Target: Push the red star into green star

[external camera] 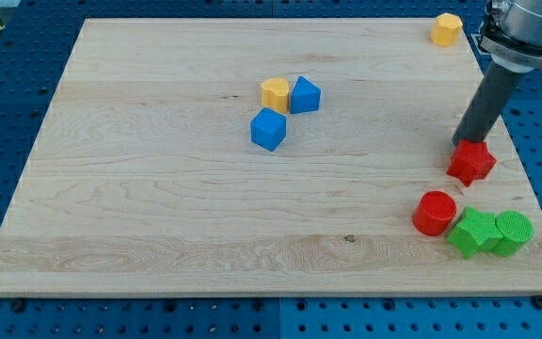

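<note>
**Mia:** So, what sits closest to the view's bottom?

**Ben:** Down at the view's bottom right I see the green star (pixel 470 233). A green round block (pixel 513 232) is squeezed right against its right side. A red round block (pixel 435 213) sits just to the left of the green star, very close, maybe touching it.

**Mia:** And where is the red star?

**Ben:** The red star (pixel 471 162) is a bit higher up, near the right edge of the wooden board (pixel 158 198). It is apart from the green star, with bare wood between them.

**Mia:** Where is my tip?

**Ben:** My tip (pixel 461 142) is down on the board, right at the top left side of the red star. It looks like it touches the star. The dark rod leans up toward the view's top right. It has no claws, so it holds nothing. It is just a straight stick.

**Mia:** What is farther back?

**Ben:** Near the middle there are three blocks in a bunch. A blue cube (pixel 268 129) is lowest. Above it are a yellow block (pixel 275 95) and another blue block (pixel 304 95), side by side and touching. Way up in the top right corner sits one more yellow block (pixel 447 29), all alone.
</note>
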Controlling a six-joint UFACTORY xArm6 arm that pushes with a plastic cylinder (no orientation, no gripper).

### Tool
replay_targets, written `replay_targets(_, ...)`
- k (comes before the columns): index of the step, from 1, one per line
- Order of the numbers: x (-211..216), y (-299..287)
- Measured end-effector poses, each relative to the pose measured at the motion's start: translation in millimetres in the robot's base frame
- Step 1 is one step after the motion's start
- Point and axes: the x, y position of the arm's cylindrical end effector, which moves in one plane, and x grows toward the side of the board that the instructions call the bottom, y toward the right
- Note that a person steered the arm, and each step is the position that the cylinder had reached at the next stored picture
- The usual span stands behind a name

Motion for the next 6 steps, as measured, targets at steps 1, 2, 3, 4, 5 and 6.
replay_targets(1,18.9,2.7)
replay_targets(2,42.7,16.3)
replay_targets(3,56.6,30.8)
replay_targets(4,59.3,31.0)
replay_targets(5,64.3,27.4)
replay_targets(6,67.1,15.1)
